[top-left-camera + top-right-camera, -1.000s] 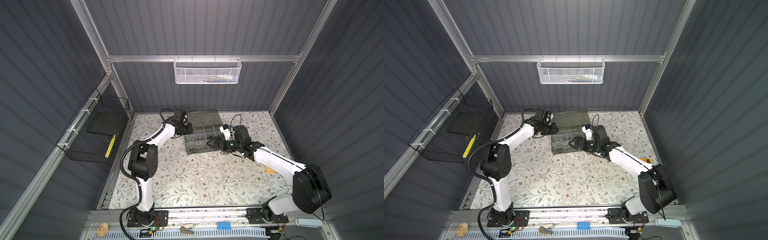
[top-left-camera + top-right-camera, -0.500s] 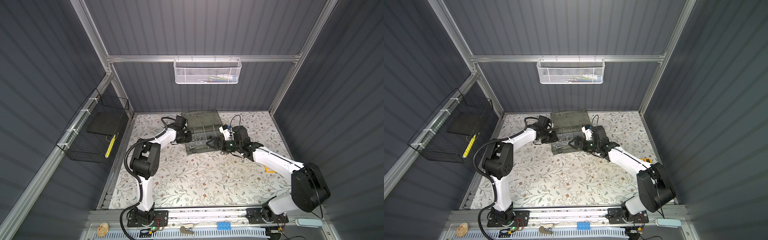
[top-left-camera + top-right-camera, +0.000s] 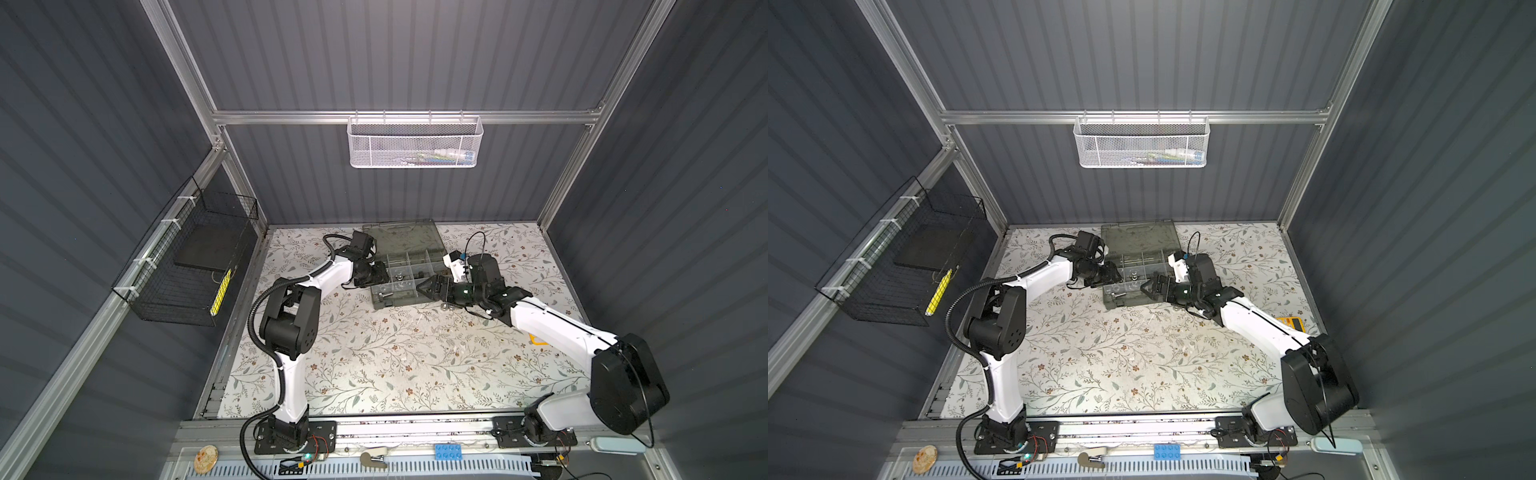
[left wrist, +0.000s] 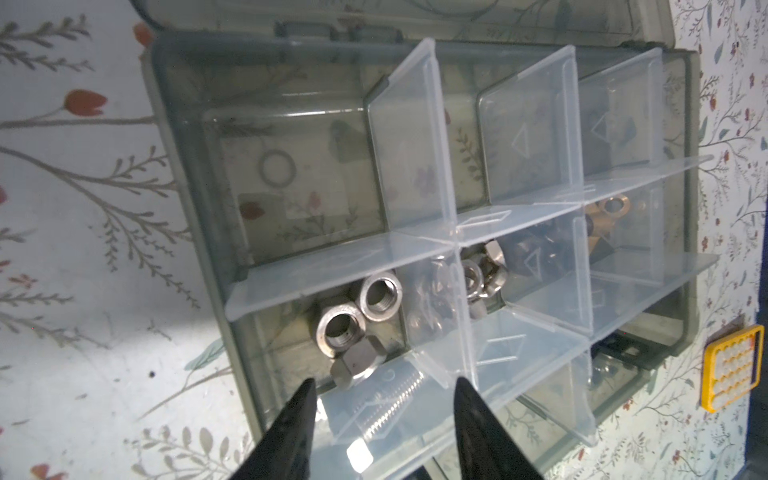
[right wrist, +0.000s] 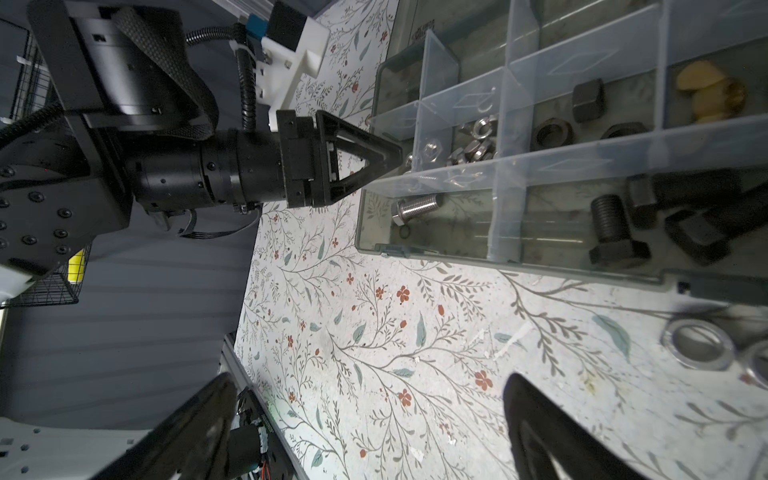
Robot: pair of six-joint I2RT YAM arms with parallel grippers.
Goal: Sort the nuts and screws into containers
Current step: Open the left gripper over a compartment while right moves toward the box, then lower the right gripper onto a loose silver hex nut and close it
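Note:
The grey-green organiser case (image 3: 392,302) (image 3: 1126,302) lies open at the back middle of the table. My left gripper (image 4: 384,386) (image 3: 384,274) hangs open over the containers at its left end, with nothing between the fingers. Below it lie large silver nuts (image 4: 353,320) and a silver bolt (image 4: 386,399) (image 5: 415,205). Other containers hold small silver nuts (image 5: 473,145), black nuts (image 5: 550,133), black bolts (image 5: 611,228) and brass pieces (image 5: 706,95). My right gripper (image 5: 370,382) (image 3: 422,286) is wide open and empty at the case's right front corner. Silver nuts (image 5: 698,343) lie loose on the cloth beside it.
A white mesh basket (image 3: 415,143) hangs on the back wall and a black wire basket (image 3: 187,266) on the left wall. A yellow object (image 3: 1291,322) lies on the cloth under the right arm. The case's lid (image 3: 399,237) lies flat behind it.
My left gripper has moved along the case's left end toward the front and its jaws have opened. The right arm has stayed where it was.

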